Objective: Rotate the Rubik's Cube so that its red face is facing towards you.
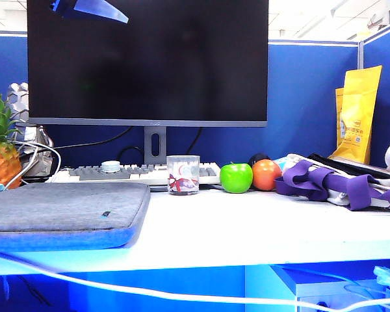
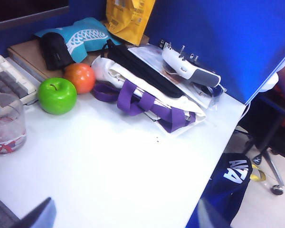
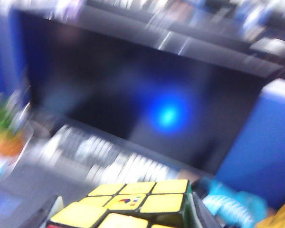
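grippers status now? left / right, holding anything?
Left tool: open, empty, above the white desk.
Right tool: closed on the Rubik's Cube, yellow face toward the wrist camera; blurred frame.

desk | glass; green apple; orange; monitor

1. The Rubik's Cube appears only in the right wrist view, at the near edge of that blurred picture, partly cut off by the frame
2. It has a black frame, and the face turned to the camera carries yellow squares; the centre square bears a small multicoloured logo
3. A thin sliver of red shows at one lower corner of the cube; the red face itself cannot be made out
4. Dark finger parts flank the cube on both sides; actual contact cannot be told
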Controlling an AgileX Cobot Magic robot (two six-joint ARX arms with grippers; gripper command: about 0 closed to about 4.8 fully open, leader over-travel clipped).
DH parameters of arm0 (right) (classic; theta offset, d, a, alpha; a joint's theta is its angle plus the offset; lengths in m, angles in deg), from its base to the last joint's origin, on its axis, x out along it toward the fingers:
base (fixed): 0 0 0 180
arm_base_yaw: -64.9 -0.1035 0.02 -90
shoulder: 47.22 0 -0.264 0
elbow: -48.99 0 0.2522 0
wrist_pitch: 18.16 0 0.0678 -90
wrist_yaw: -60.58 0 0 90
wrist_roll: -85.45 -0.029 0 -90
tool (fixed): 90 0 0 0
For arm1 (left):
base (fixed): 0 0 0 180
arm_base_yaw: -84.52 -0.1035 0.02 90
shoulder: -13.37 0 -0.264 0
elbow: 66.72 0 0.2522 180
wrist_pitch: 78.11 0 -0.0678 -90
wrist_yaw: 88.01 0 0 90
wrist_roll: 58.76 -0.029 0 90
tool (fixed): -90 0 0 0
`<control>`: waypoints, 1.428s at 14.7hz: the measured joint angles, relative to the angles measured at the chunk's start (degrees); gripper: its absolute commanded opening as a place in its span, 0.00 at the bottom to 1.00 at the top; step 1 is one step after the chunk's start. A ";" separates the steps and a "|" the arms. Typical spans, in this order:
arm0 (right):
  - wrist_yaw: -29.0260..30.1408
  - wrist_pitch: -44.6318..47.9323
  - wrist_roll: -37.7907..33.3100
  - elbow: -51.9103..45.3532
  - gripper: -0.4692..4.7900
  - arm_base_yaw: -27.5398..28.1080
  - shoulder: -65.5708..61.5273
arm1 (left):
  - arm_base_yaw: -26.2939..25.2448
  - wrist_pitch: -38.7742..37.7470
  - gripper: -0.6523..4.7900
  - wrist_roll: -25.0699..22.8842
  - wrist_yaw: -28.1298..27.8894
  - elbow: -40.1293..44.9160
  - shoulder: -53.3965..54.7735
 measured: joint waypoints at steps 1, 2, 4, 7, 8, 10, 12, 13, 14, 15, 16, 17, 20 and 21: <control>-1.57 -0.04 0.33 -1.14 0.17 -2.56 0.85 | -0.04 0.26 0.85 -0.02 0.13 0.00 -0.11; -3.37 3.04 1.44 -4.20 0.16 -4.15 2.10 | -0.07 0.35 0.85 0.00 0.13 0.00 -0.42; -2.32 14.12 3.41 -14.23 0.16 -0.79 2.12 | -0.02 1.05 0.85 -0.02 0.20 -0.04 -1.07; 5.53 26.40 2.64 -35.78 0.16 7.89 0.28 | -0.07 -2.75 0.85 -1.11 0.09 0.02 -1.97; 9.90 31.80 0.61 -40.57 0.17 11.13 0.37 | -0.04 -3.72 0.85 -1.68 -0.28 0.07 -3.08; 11.67 40.57 -0.81 -48.13 0.16 15.04 2.19 | -0.04 -3.93 0.85 -2.21 -0.79 0.04 -4.92; 12.46 47.60 -1.11 -58.90 0.16 15.58 7.04 | -0.04 -5.53 0.85 -2.93 -2.43 0.07 -6.49; 12.61 51.47 -1.90 -63.98 0.16 15.58 10.01 | -0.02 -6.19 0.85 -3.58 -3.48 0.28 -7.39; 12.63 56.02 -3.23 -68.89 0.16 15.61 13.20 | -0.04 -5.81 0.85 -3.78 -3.85 1.20 -7.89; 12.63 61.31 -4.17 -73.50 0.16 15.61 15.19 | -0.07 -4.68 0.85 -3.76 -4.33 3.13 -8.11; 12.66 65.94 -6.21 -78.31 0.16 15.61 15.61 | -0.04 -3.10 0.85 -3.67 -4.46 5.92 -8.26; 12.81 69.99 -8.48 -83.89 0.16 15.61 14.16 | -0.04 -1.18 0.85 -3.10 -4.52 8.98 -8.41; 12.90 83.36 -13.97 -96.21 0.13 15.61 7.37 | -0.04 4.00 0.85 -1.77 -5.01 14.88 -8.76; 12.92 88.83 -14.40 -96.06 0.13 15.61 4.37 | -0.04 7.21 0.85 -0.57 -5.01 16.90 -8.94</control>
